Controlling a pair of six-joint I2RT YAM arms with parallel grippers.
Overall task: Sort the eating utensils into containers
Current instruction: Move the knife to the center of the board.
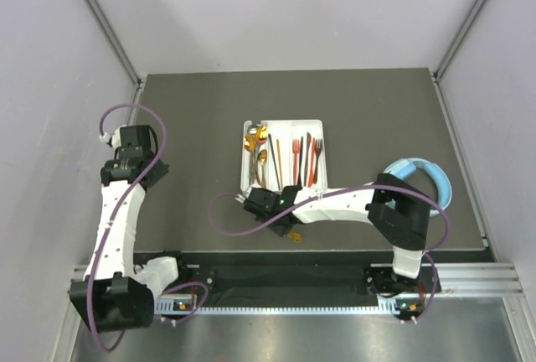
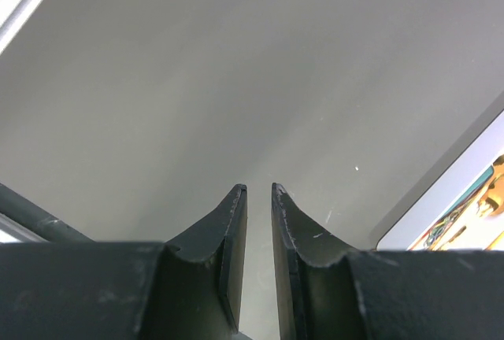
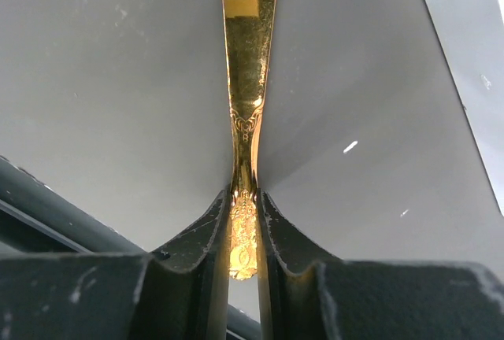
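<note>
Light-blue headphones (image 1: 419, 162) on dark table (image 1: 193, 127), right side.

One white divided tray (image 1: 314, 125) is sitting on one dark table (image 1: 193, 127), with one pair of light-blue headphones (image 1: 435, 171) lying nearby and two robot arms, a left arm (image 1: 117, 211) off to the left and a right arm (image 1: 343, 204) at the tray's near edge. Three gold spoons (image 1: 258, 140) and three red-orange forks (image 1: 306, 157) are lying in the tray, plus thin black sticks (image 1: 275, 161) too fine to count. One more gold utensil (image 3: 248, 80) is showing outside the tray.
</note>
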